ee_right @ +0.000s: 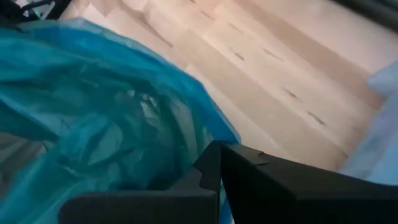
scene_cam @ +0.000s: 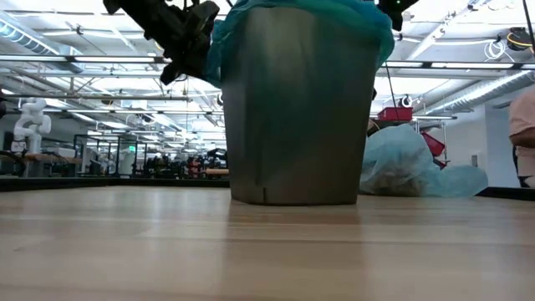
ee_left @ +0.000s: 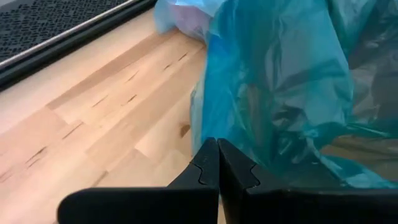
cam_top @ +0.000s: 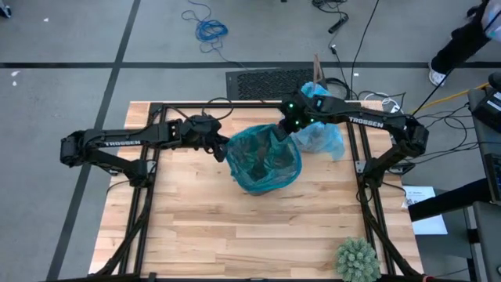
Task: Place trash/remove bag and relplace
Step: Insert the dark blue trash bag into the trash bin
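Left gripper (ee_left: pixel 217 163): fingers pressed together, pinching the teal bag's (cam_top: pixel 266 160) left rim over the bin (scene_cam: pixel 297 117). Right gripper (ee_right: pixel 214 168) likewise closed at the far rim. Beyond, the pale blue bag (cam_top: pixel 321 135) lies crumpled on the table (cam_top: pixel 196 227).

White capital letters reading "TROSSEN" run along the upper link of the dark left robot arm (cam_top: pixel 117 143). The same white word "TROSSEN" stands on the forearm link of the dark right robot arm (cam_top: pixel 366 121). A white paper sheet (cam_top: pixel 423 205) beside the table carries print too small to read.
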You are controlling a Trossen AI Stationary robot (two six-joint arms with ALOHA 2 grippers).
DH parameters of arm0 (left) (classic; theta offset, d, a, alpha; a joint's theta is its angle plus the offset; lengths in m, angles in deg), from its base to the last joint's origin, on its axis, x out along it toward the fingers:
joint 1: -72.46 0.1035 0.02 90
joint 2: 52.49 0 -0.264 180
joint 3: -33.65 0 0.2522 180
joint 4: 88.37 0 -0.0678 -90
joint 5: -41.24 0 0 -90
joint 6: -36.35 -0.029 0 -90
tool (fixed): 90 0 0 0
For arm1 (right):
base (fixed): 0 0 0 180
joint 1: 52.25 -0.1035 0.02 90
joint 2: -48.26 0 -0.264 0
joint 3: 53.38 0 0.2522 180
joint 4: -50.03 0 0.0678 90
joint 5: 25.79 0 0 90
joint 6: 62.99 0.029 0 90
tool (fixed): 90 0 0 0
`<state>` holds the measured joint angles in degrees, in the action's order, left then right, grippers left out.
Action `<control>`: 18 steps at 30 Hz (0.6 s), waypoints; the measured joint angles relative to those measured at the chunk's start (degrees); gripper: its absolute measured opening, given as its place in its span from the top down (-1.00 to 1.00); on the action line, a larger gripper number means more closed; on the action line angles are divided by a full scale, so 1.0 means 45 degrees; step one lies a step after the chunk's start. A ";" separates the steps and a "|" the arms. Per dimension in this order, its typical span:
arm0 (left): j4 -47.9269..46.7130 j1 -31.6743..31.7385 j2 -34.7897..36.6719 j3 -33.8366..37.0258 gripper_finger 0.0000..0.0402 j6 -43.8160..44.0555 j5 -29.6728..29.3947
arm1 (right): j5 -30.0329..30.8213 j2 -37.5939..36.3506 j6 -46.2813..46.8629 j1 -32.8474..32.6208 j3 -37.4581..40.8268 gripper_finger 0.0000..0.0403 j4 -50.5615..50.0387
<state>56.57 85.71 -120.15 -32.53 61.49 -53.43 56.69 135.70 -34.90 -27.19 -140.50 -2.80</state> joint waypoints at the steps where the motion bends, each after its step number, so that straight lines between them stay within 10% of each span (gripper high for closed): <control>1: 0.0145 -0.0005 0.0000 0.0109 1.00 0.0002 0.0032 | -0.0027 -0.0003 0.0122 -0.0060 0.0160 1.00 0.0196; 18: 0.2008 -0.0058 -0.0005 0.1753 1.00 0.0676 0.0403 | 0.0454 -0.1466 0.1183 -0.0246 0.1052 1.00 0.1378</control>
<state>65.60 85.45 -120.17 -24.64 64.53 -51.62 58.74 129.10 -29.58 -28.30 -135.76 3.40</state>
